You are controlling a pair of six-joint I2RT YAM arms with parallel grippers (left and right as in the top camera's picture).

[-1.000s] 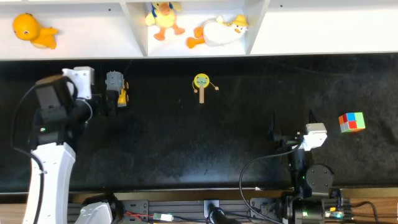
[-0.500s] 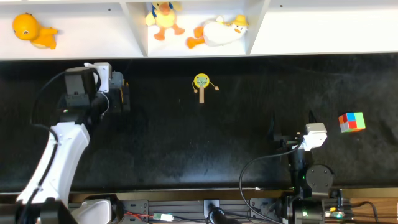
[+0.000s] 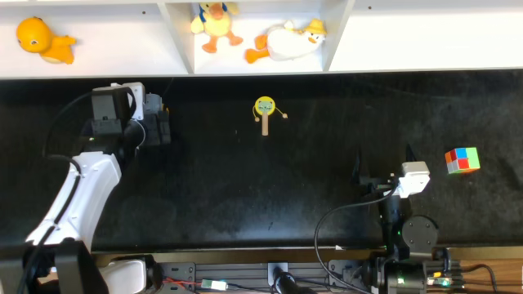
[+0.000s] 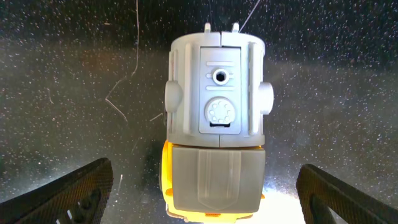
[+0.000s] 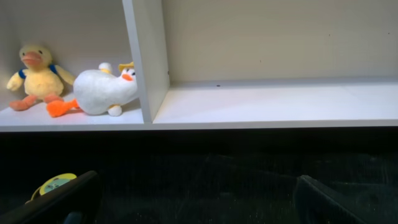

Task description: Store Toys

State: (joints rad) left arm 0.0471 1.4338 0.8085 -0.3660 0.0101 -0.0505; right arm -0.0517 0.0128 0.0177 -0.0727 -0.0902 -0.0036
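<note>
1. Left wrist view: the left claw (image 4: 205,168) is spread wide, with one finger on each side of the grey-and-yellow toy truck (image 4: 214,124) and clear of it. The truck stands on the black bench (image 4: 74,74).
2. Top view: a rattle drum (image 3: 265,109) lies mid-bench and a colour cube (image 3: 462,160) far right. The right claw (image 3: 382,163) is released and holds nothing. The shelf (image 3: 425,49) holds an orange duck (image 3: 45,39), a yellow duck plush (image 3: 215,24) and a white duck plush (image 3: 286,41).
3. Right wrist view: a shelf divider (image 5: 146,56) stands just beside the white plush.
</note>
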